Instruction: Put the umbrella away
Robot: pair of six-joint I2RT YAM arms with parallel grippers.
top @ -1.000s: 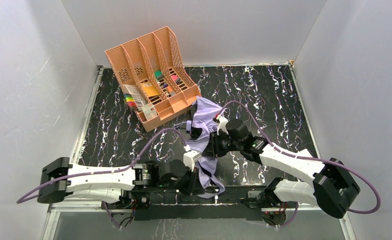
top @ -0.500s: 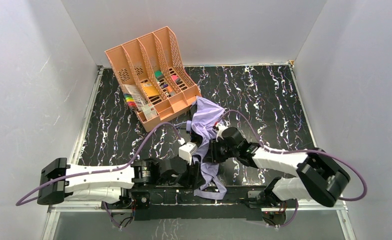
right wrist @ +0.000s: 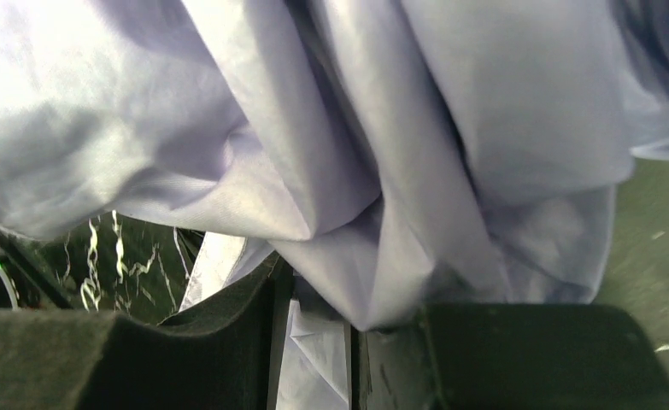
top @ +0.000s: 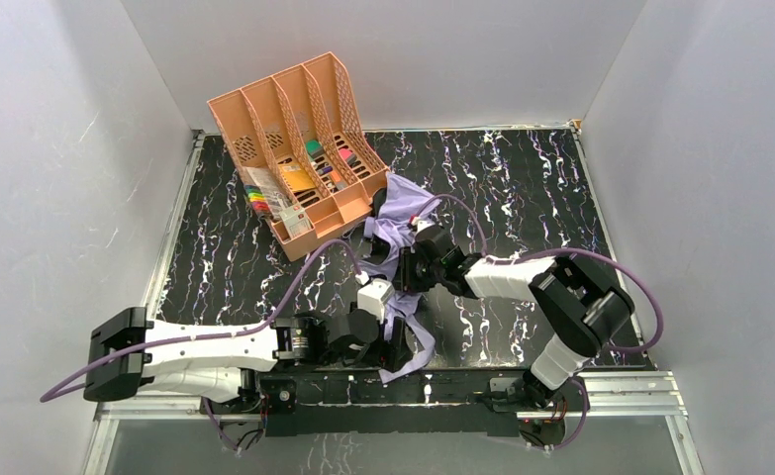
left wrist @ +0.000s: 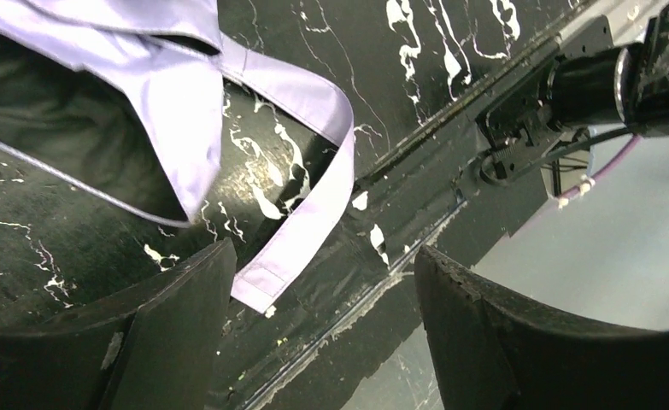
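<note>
The umbrella (top: 404,212) is a crumpled heap of pale lavender fabric on the black marbled table, running from beside the organiser toward the near edge. Its shaft and handle are hidden. My right gripper (top: 410,273) is shut on a fold of the umbrella's fabric (right wrist: 399,128), pinched in the narrow gap of that gripper (right wrist: 313,329). My left gripper (top: 395,346) stands open just above the table, holding nothing. The umbrella's long strap (left wrist: 313,196) curls on the table, and its end lies loose beside the left finger (left wrist: 168,329) of the open left gripper (left wrist: 324,256).
The peach file organiser (top: 264,104), with pens and small items in its front trays, stands at the back left, its corner close to the fabric. The table's front rail (left wrist: 416,201) and the right arm's base (left wrist: 604,85) lie just past the strap end. Grey walls enclose three sides.
My left gripper has opened and let go of the strap, which now lies on the table. My right arm has folded and drawn its gripper left and farther back, still holding fabric.
</note>
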